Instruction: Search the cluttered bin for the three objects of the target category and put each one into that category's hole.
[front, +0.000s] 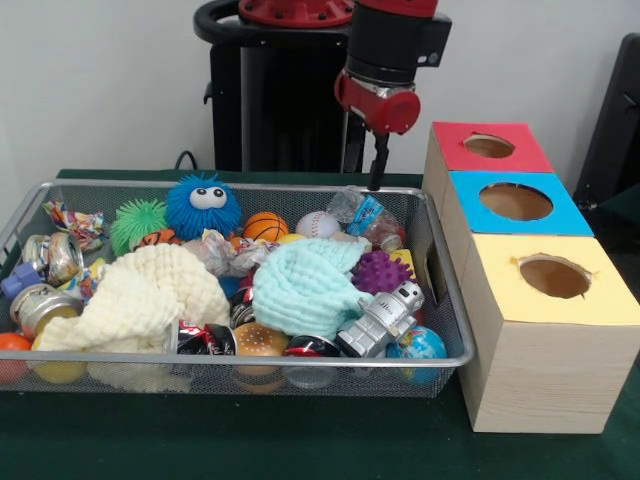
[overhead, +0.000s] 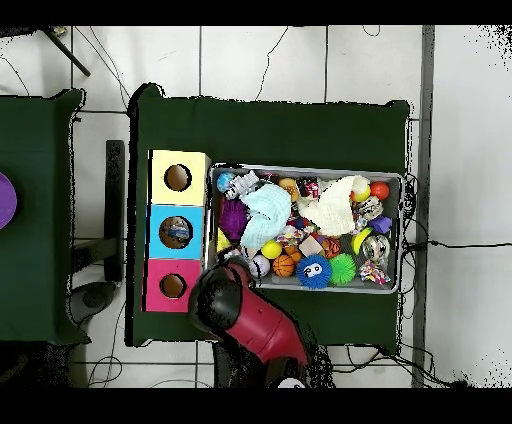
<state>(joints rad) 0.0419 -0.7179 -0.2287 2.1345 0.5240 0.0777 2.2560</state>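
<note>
Above the wire bin's upper-right corner hangs the gripper, fingers pressed together, empty. Toys, cloths and cans crowd the bin; the three coloured boxes stand right. Sorting looks barely begun.

A green-clothed table carries a wire bin beside three holed boxes.

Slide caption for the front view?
Sawyer hand hovers over a cluttered wire bin beside red, blue and yellow hole boxes.
</note>
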